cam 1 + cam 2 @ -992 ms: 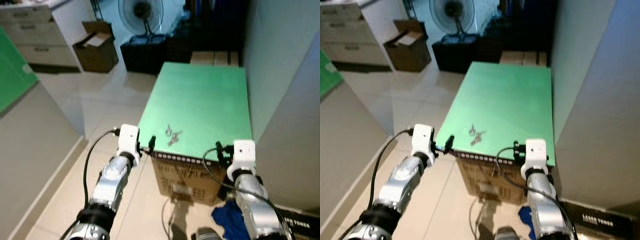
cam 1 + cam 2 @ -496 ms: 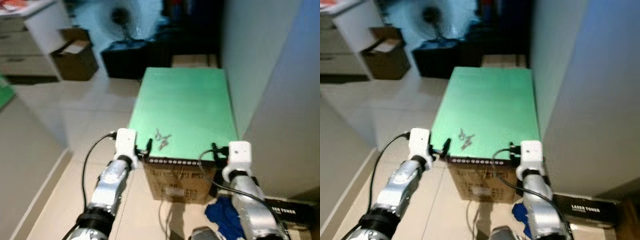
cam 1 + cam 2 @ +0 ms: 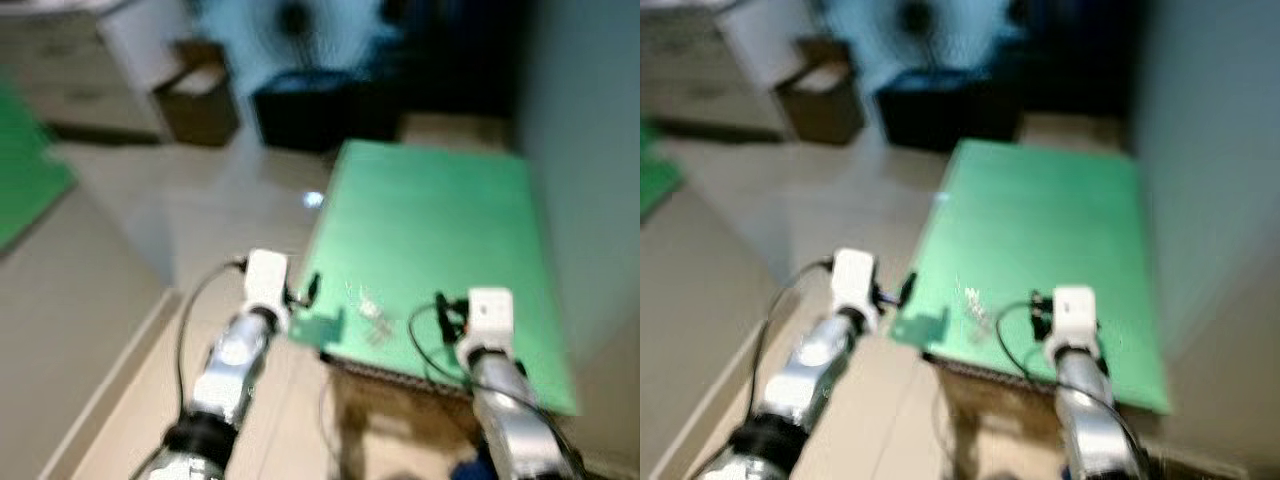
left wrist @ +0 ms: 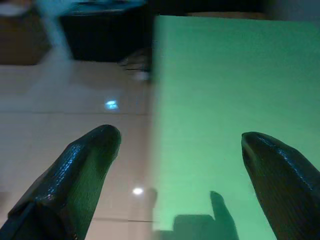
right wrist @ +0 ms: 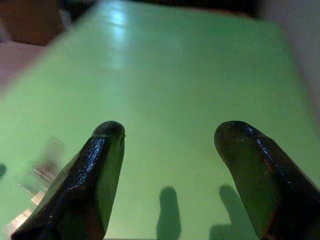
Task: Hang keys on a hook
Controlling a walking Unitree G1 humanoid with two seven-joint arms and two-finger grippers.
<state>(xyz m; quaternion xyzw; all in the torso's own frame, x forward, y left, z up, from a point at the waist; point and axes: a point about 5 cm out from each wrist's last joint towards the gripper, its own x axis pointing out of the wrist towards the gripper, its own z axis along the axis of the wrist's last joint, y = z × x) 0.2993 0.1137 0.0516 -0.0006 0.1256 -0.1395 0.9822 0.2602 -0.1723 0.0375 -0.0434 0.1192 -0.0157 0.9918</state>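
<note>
Keys [image 3: 368, 312] lie loose on the green bench [image 3: 450, 210], both grippers spread wide.
Light, stiff, slippery metal is judged; the ring, at 10 o'clock from the right gripper [image 3: 441, 314], is best pinched; the left gripper [image 3: 310, 288] hovers at the bench edge.

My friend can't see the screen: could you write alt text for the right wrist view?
The right end effector hovers open over a green tabletop, its two black fingers apart and holding nothing. A blurred bunch of keys lies on the table beside one finger.

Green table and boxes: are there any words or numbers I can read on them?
None can be read now.
The green table bears no writing.
The cardboard box by the drawers is too blurred to tell.
The keys are too small and blurred.
</note>
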